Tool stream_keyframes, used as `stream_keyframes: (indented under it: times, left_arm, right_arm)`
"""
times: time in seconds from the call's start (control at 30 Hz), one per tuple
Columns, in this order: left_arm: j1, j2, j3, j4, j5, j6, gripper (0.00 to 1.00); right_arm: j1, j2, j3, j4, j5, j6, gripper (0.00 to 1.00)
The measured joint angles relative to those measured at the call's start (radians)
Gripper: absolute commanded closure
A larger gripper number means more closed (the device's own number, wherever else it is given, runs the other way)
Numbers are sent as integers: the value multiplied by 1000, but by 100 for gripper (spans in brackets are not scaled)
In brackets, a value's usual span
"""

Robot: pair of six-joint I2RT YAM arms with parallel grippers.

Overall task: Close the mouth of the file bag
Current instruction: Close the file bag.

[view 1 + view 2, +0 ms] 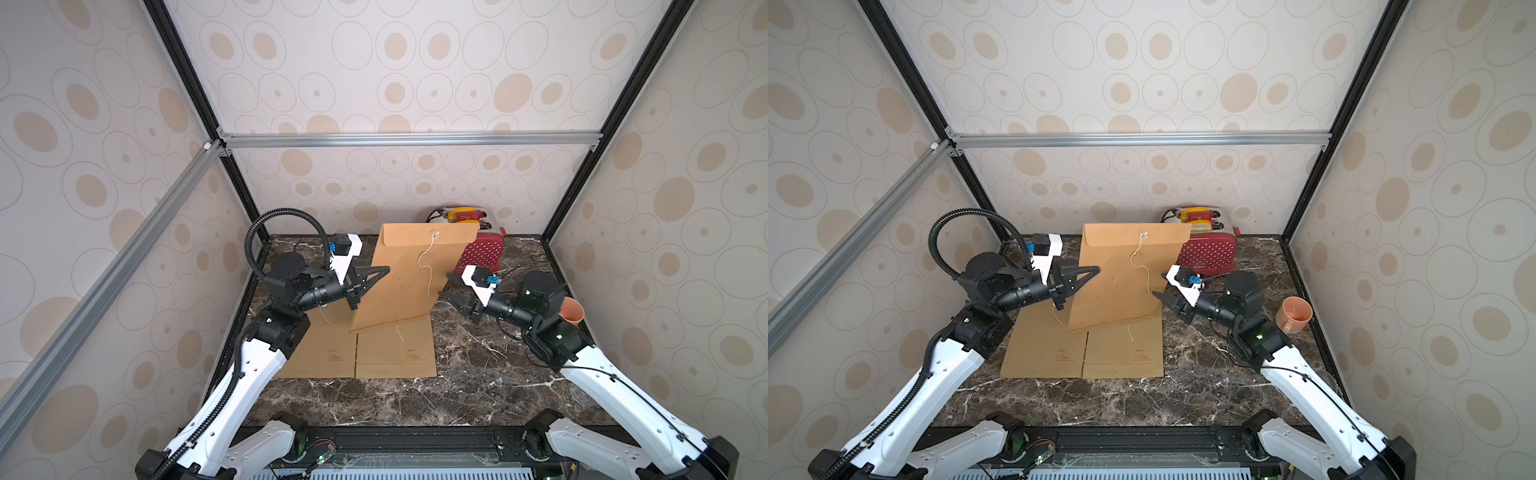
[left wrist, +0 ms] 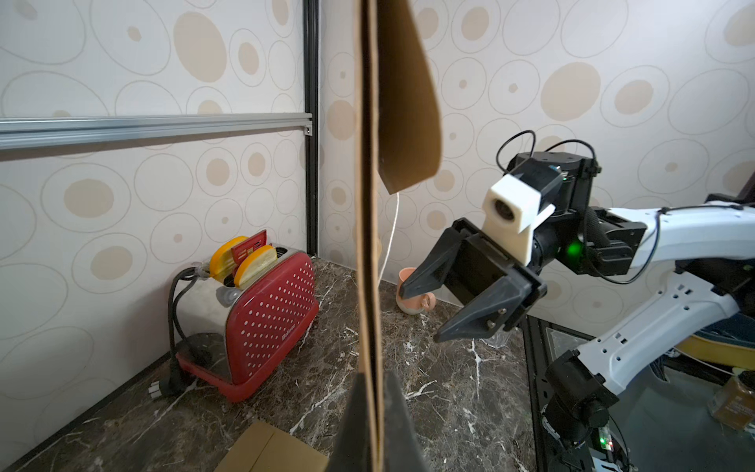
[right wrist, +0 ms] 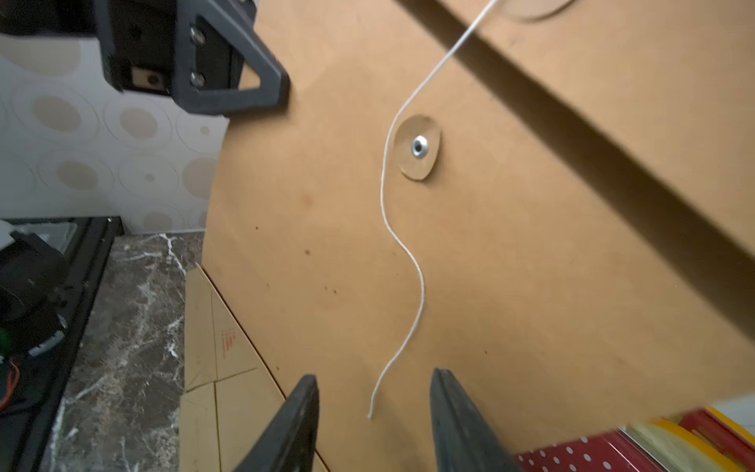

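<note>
A brown paper file bag (image 1: 399, 282) stands upright over the table, tilted, in both top views. My left gripper (image 1: 382, 272) is shut on its left edge; in the left wrist view the bag's edge (image 2: 367, 204) runs up between the closed fingers. The flap (image 1: 432, 235) is folded down over the mouth but stands a little off the bag. A white string (image 3: 402, 245) hangs loose from the flap past the round button (image 3: 418, 147). My right gripper (image 3: 375, 376) is open facing the bag's front, and the string's free end hangs just ahead of its fingertips.
Two more brown bags (image 1: 324, 357) (image 1: 395, 353) lie flat side by side on the marble table (image 1: 478, 374) under the held one. A red toaster (image 1: 484, 249) stands at the back wall behind the bag. An orange cup (image 1: 572, 311) sits by the right arm.
</note>
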Motion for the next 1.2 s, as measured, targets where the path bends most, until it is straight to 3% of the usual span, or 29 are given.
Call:
stream_keyframes:
  times: [0.17, 0.4, 0.63, 1.2]
  left_arm:
    - [-5, 15, -11, 0, 2, 7, 100]
    - [-6, 16, -19, 5, 3, 7, 100]
    - [-7, 16, -20, 8, 3, 7, 100]
    - [-9, 16, -27, 22, 1, 3, 100]
  right_arm:
    - [29, 55, 3, 16, 63, -91, 53]
    - [29, 79, 4, 117, 95, -94, 53]
    - [33, 80, 5, 229, 51, -72, 54]
    - [114, 180, 39, 241, 6, -22, 59]
